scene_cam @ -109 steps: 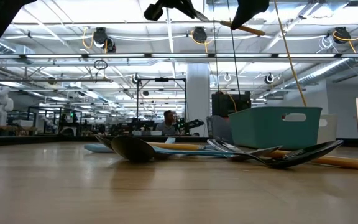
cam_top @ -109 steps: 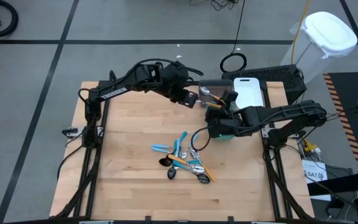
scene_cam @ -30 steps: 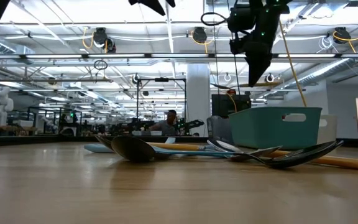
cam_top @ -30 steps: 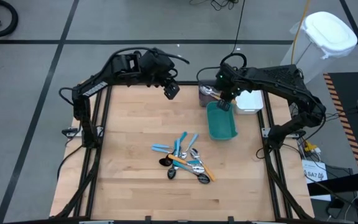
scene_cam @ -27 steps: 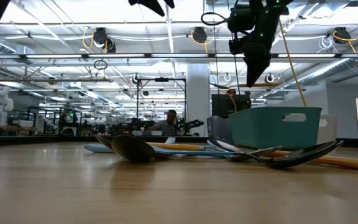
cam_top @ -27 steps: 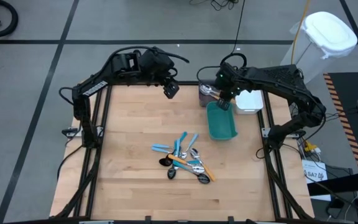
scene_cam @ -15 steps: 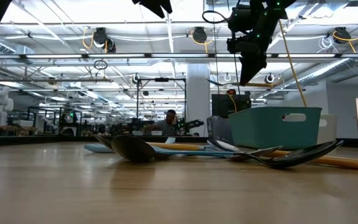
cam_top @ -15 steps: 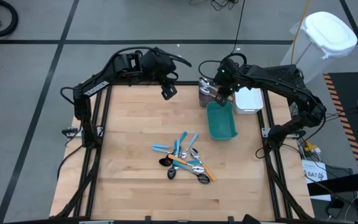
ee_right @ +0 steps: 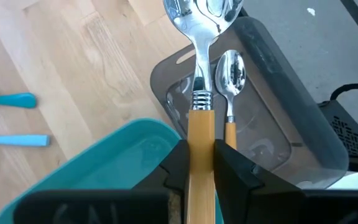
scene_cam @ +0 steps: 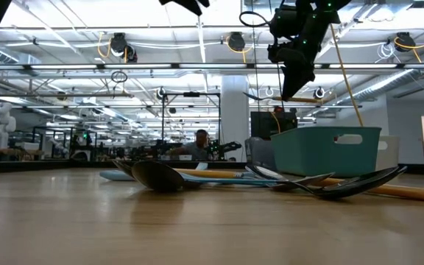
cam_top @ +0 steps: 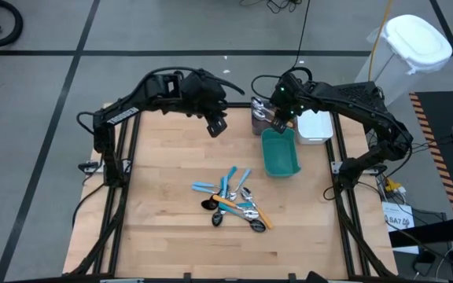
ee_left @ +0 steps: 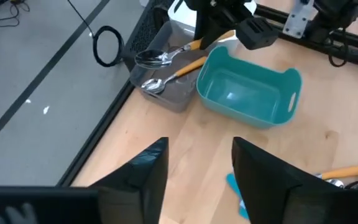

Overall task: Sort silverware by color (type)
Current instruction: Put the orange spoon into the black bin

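The silverware pile (cam_top: 233, 206) of light-blue, orange-handled and dark pieces lies at the table's middle, and it fills the foreground of the low view (scene_cam: 271, 177). My right gripper (cam_top: 278, 123) hangs above the gray bin (cam_top: 259, 118), shut on an orange-handled spoon (ee_right: 200, 74). Another orange-handled spoon (ee_right: 230, 81) lies inside that bin. My left gripper (cam_top: 217, 126) hovers open above the bare table, left of the bins and beyond the pile, with nothing between its fingers (ee_left: 148, 174). My right gripper pinches the spoon's orange handle (ee_right: 200, 134) between its two fingers. The fingers come from above, pointing down. The spoon sticks out about level (scene_cam: 289, 98), lifted clear, with its silver head (ee_right: 201, 12) over the gray bin.
A teal bin (cam_top: 280, 153) stands just nearer than the gray bin, and a white bin (cam_top: 314, 119) is to its right. The table's black frame rails run along the left and right edges. Bare wood lies left of the bins and the pile.
My right gripper has carried the orange-handled spoon down and a little toward the table's far edge, over the gray bin. My left gripper has moved toward the table's far edge and slightly left, and has opened.
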You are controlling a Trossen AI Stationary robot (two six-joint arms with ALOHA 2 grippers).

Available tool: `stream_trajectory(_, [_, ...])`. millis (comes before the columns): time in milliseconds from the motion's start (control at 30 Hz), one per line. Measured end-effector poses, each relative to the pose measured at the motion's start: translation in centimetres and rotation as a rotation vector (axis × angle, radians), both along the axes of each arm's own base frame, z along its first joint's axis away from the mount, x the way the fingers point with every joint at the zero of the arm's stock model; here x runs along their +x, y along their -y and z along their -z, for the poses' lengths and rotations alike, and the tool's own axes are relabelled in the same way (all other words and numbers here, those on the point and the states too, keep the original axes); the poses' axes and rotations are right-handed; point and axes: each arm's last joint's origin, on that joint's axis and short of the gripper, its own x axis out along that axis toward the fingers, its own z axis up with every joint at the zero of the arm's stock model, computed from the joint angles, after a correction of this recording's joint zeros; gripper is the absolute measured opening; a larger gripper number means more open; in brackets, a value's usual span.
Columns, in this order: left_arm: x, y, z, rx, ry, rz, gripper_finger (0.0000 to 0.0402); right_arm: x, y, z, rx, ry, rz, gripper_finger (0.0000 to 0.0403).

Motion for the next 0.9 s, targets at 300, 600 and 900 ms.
stream_trajectory(300, [3.1,1.6,3.6,-0.034,0.037,0.057,0.0132,0.0,0.0,0.0,0.0,-0.001,0.001,0.0043])
stream_trajectory(600, [4.8,3.8,7.9,-0.096,0.197,0.048,0.0131,-0.4,0.2,0.1,-0.011,-0.042,-0.056,0.0043])
stream_trajectory(900, [3.6,4.6,11.2,-0.156,0.379,-0.067,0.0131,-1.5,1.5,0.2,-0.009,-0.031,-0.082,0.0043])
